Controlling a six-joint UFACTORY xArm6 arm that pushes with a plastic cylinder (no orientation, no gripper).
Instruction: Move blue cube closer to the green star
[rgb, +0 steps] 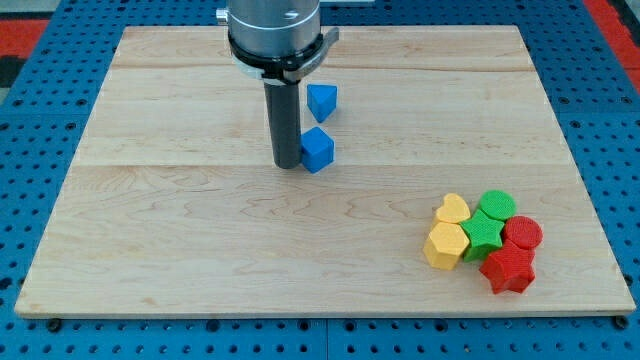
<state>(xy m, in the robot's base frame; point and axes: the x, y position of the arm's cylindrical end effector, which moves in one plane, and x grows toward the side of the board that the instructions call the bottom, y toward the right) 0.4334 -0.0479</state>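
The blue cube (318, 150) lies on the wooden board (200, 220) above the middle of the view. My tip (287, 164) stands just left of the cube, touching or nearly touching its left side. The green star (484, 232) lies far off at the lower right, packed inside a cluster of blocks. A second blue block, wedge-like (321, 100), lies just above the cube.
Around the green star lie a yellow heart (453, 209), a yellow hexagon-like block (446, 245), a green round block (496, 206), a red round block (523, 233) and a red star-like block (508, 269). The board's right edge runs close to the cluster.
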